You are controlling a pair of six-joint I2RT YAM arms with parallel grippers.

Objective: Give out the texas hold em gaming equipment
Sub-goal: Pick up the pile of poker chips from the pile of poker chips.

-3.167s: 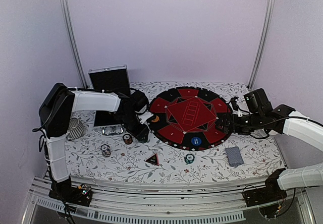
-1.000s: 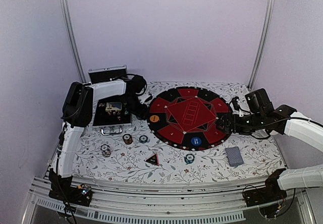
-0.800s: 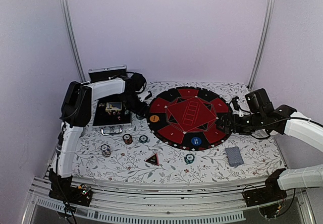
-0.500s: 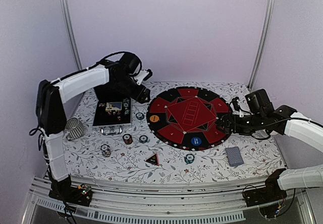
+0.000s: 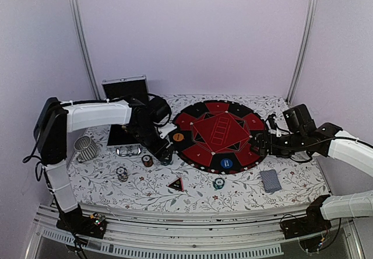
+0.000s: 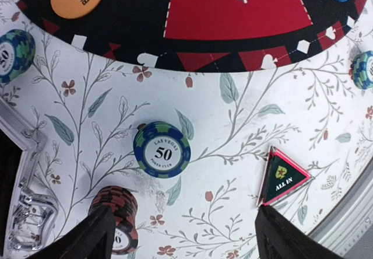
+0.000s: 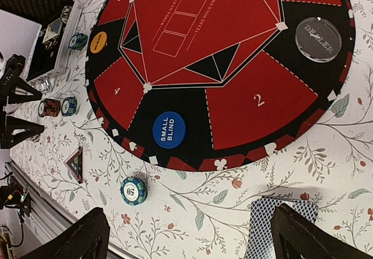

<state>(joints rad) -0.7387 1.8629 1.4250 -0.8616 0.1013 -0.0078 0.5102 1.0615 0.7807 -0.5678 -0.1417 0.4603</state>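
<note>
Half a sec ago hung high over the case (image 5: 125, 88); now dropped L gripper (image 6: 183, 215) low over teal 50 chip stack (image 6: 161, 150), on counter (image 6: 87, 125) at mat's (image 5: 215, 133) 8 o'clock, jaws spread wide, empty. Prob. next pick to hand out. R gripper (image 7: 189, 221) unmoved at 3 o'clock, jaws apart, empty.

Half a second ago the left arm was reared up high over the case (image 5: 125, 89) at the far left. It has since swung down and nearward, and the left tool (image 5: 164, 152) now hangs low, fingers spread, over the teal chip (image 6: 161, 149) just left of the mat (image 5: 217, 132). Its forearm now hides the case's open tray, which was plainly visible a second ago.
</note>
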